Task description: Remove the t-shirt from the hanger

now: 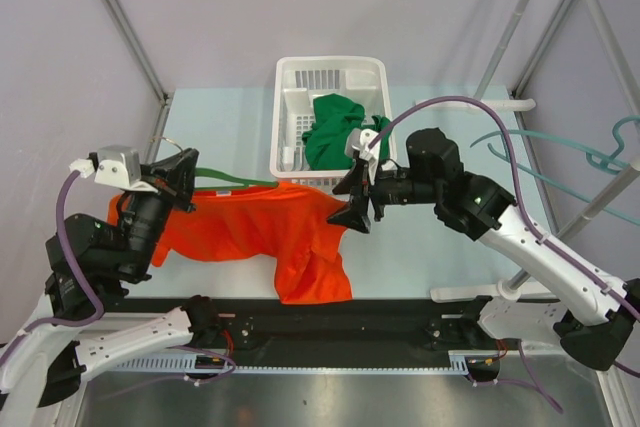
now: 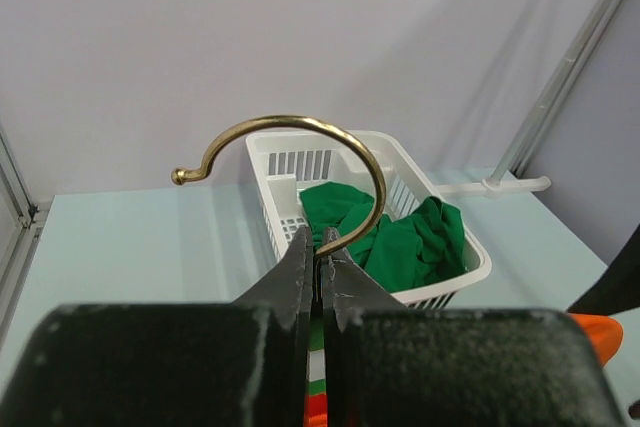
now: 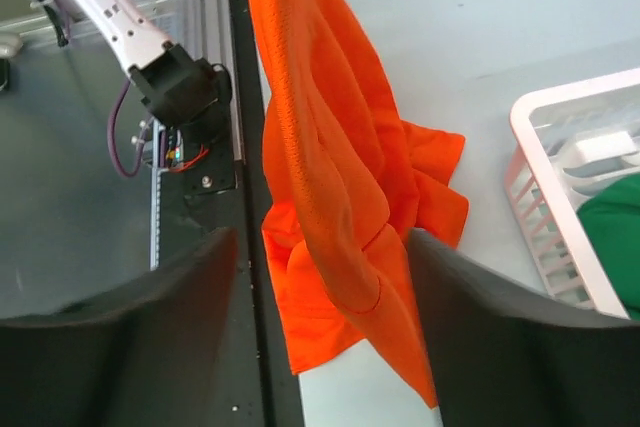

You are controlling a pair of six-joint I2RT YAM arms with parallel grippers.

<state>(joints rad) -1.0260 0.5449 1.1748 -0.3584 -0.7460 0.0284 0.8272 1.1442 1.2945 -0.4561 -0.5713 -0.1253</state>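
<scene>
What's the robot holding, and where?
The left fingers pinch the hanger at the foot of its hook. The right fingers stand open around the orange shirt.

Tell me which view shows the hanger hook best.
Left wrist view: the whole hook rises above the left pincer gripping its stem. Top view: not discernible. Right wrist view: absent.

My overhead view looks down from high behind the rig and takes in the whole table (image 1: 220, 127). The left wrist camera sits close behind its fingers (image 2: 295, 282) and the hanger hook (image 2: 300, 127), facing level toward the white basket (image 2: 470, 267) and the back wall (image 2: 300, 27). The right wrist camera looks down at the orange t-shirt (image 3: 330, 177) from very near. All three views catch the basket.
</scene>
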